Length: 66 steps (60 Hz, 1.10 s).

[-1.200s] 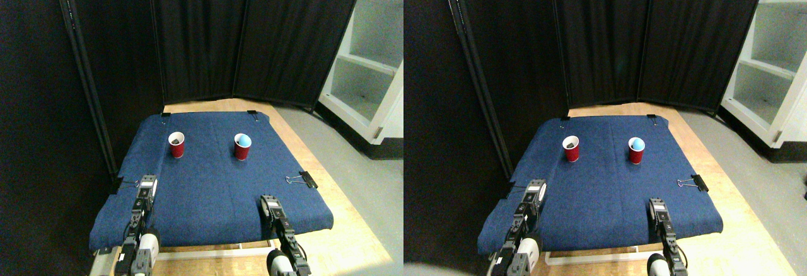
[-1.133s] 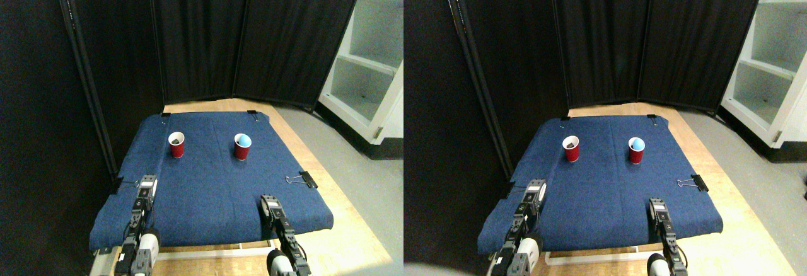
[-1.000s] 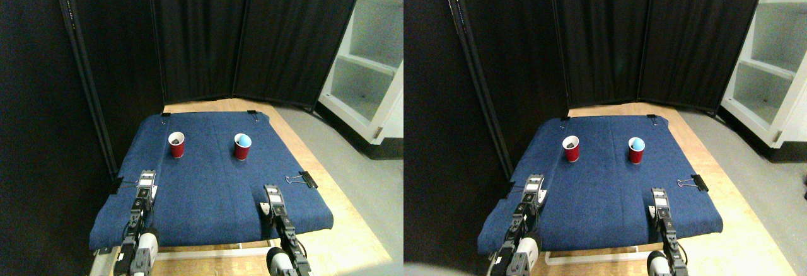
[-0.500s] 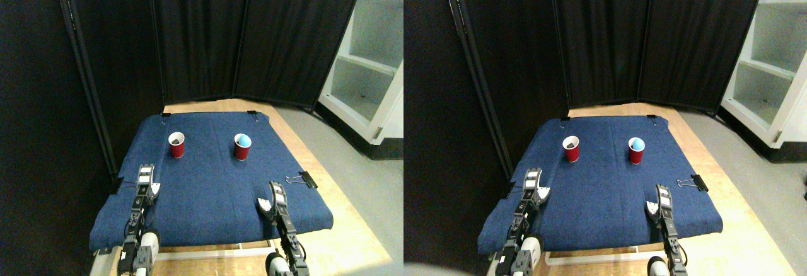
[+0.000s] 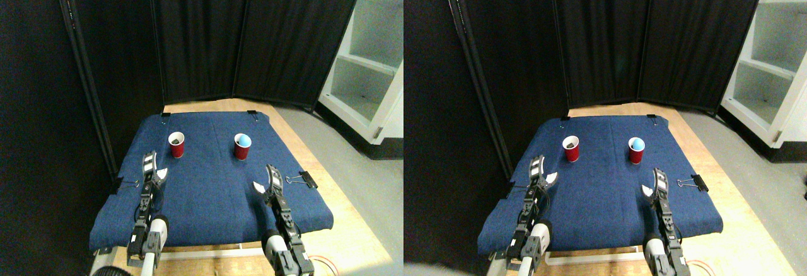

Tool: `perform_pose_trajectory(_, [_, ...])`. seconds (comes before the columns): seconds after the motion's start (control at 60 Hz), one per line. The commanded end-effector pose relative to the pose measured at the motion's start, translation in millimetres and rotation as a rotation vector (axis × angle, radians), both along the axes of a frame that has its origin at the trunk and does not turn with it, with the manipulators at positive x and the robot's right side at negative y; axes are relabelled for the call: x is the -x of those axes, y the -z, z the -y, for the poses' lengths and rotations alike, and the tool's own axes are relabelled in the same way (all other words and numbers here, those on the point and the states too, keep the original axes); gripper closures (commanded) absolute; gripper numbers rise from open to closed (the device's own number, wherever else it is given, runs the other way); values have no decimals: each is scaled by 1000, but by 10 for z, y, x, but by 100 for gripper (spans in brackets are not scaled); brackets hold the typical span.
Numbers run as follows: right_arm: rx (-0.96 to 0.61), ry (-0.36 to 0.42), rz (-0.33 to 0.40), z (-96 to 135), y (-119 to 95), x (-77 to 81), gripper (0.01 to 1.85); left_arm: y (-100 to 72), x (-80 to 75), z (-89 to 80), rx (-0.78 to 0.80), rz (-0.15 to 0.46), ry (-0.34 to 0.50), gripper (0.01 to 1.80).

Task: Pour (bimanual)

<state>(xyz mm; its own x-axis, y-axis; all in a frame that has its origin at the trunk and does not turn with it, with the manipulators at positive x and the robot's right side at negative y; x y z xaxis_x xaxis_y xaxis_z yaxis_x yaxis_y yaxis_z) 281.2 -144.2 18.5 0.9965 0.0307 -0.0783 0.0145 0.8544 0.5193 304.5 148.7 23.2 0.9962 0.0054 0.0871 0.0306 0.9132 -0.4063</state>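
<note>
Standing upright: two red cups [image 5: 177,144].

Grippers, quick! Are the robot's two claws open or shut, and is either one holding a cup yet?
Left gripper: jaws open, holding nothing, short of the cup with dark bits.
Right gripper: jaws open, holding nothing, short of the blue-lined cup.

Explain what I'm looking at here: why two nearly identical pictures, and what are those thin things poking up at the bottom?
It is one wide camera with two eyes on a two-armed robot, looking forward and down, so you get the same scene twice. The thin limbs are its two manipulators. The left gripper and right gripper both have their jaws spread and hold nothing. Ahead lies a blue cloth clipped over a board, with a binder clip at its right edge. On it stand two red cups: the left cup has something dark inside, the right cup looks pale blue inside. Black curtains hang behind.
</note>
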Motion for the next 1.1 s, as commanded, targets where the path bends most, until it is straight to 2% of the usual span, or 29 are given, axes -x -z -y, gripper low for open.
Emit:
perform_pose_trajectory(0.017, [-45,-11,56,-39,-128,-103,124,-10,-90,64,27,4,-8,122])
perform_pose_trajectory(0.167, [-162,-46,68,-23,-93,-275,126,10,-186,91,89,-14,-36,116])
perform_pose_trajectory(0.217, [-250,-12,58,-23,-82,-342,125,13,-235,101,118,-21,-39,113])
perform_pose_trajectory(0.267, [-403,41,32,-27,-60,-398,123,17,-286,114,145,-29,-42,112])
perform_pose_trajectory(0.333, [-477,84,18,-30,-36,-448,122,25,-339,126,184,-39,-50,109])
perform_pose_trajectory(0.35, [-566,109,3,-37,-24,-470,122,27,-366,138,194,-43,-60,108])
perform_pose_trajectory(0.433, [-604,110,-12,-52,-4,-540,123,42,-437,157,242,-59,-80,109])
perform_pose_trajectory(0.483, [-720,109,-33,-65,10,-605,129,60,-487,172,271,-56,-113,112])
perform_pose_trajectory(0.567, [-795,135,-42,-79,40,-702,126,94,-565,196,341,-51,-132,115])
perform_pose_trajectory(0.683, [-734,152,-41,-84,92,-780,119,143,-661,223,390,-59,-150,117])
perform_pose_trajectory(0.9, [-782,167,-69,-103,164,-901,120,227,-796,264,500,-60,-193,116])
perform_pose_trajectory(0.967, [-796,178,-72,-116,172,-916,118,245,-814,274,519,-65,-196,112])
perform_pose_trajectory(1.067, [-836,205,-78,-131,207,-958,121,275,-849,289,613,-62,-227,92])
perform_pose_trajectory(1.1, [-837,207,-79,-132,219,-965,121,284,-856,287,627,-57,-229,90])
